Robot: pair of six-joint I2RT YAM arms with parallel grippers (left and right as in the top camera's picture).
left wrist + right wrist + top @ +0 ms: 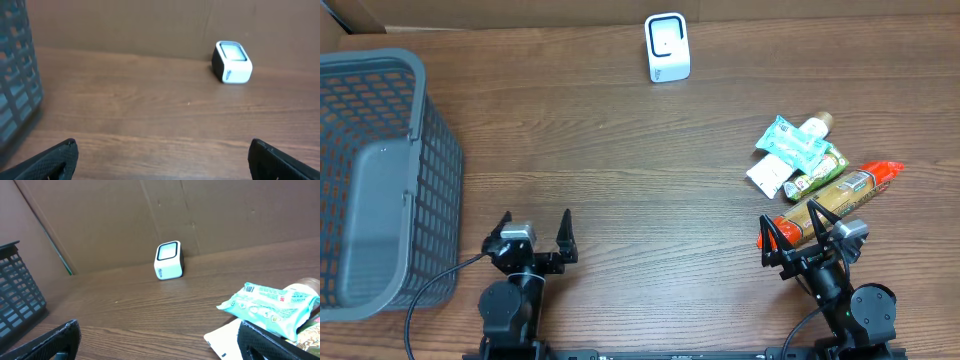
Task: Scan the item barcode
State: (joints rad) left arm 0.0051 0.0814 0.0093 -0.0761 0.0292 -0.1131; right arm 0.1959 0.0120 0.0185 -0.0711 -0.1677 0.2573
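Groceries are seen heaped at the right of the counter point(620, 150) in the overhead view: a long orange packet point(835, 198), a teal pouch point(790, 143), a green packet point(817, 172) and a small bottle point(817, 125). The right end effector point(790, 225) is held spread and empty over the near end of the long orange packet. The left end effector point(535, 225) is likewise spread and empty, near the basket point(370, 180). The scanner point(667, 47) is set at the far edge, well apart from both.

From the left wrist, only the scanner, bare counter and a basket wall are shown beyond parted fingers.

From the right wrist, the teal pouch is found lying atop the pile. It is judged light, soft and probably slippery. The long orange packet is judged stiffer, perhaps brittle inside, and is best taken across its narrow width near the middle. A barcode can be made out on the teal pouch.
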